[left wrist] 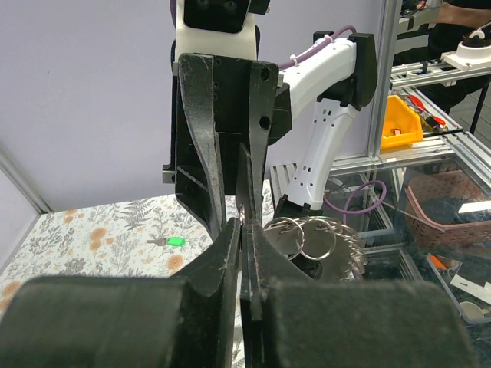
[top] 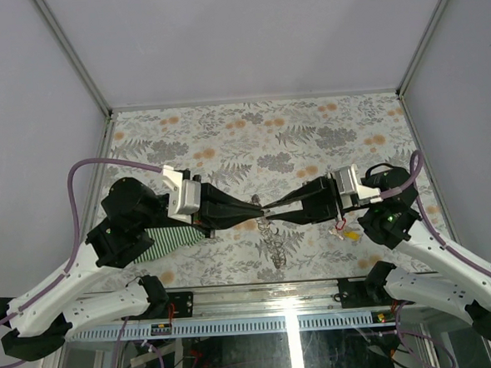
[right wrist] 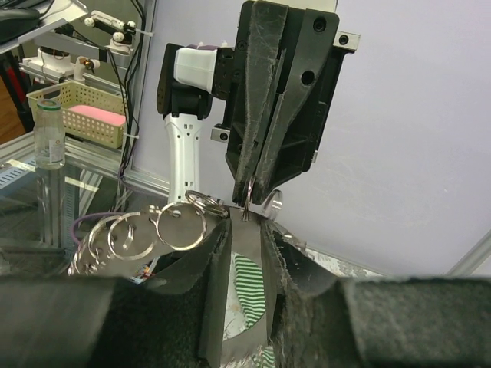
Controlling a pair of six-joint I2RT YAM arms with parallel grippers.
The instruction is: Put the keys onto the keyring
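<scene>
Left pincer (left wrist: 242,228) is clamped tight on the keyring (left wrist: 307,234), a silvery string of linked loops with a toothed edge, dangling above the floral surface (top: 309,130). The right pincer (right wrist: 247,230) meets it tip to tip, jaws a slit apart, grip unclear. Keys (top: 346,234) lie near right; beyond the pincers the surface runs to its framed far edge.

Left end effector (top: 258,205), right end effector (top: 270,207) meet tip to tip; keyring (top: 278,245) dangles there. Far surface (top: 258,125) passable.
</scene>
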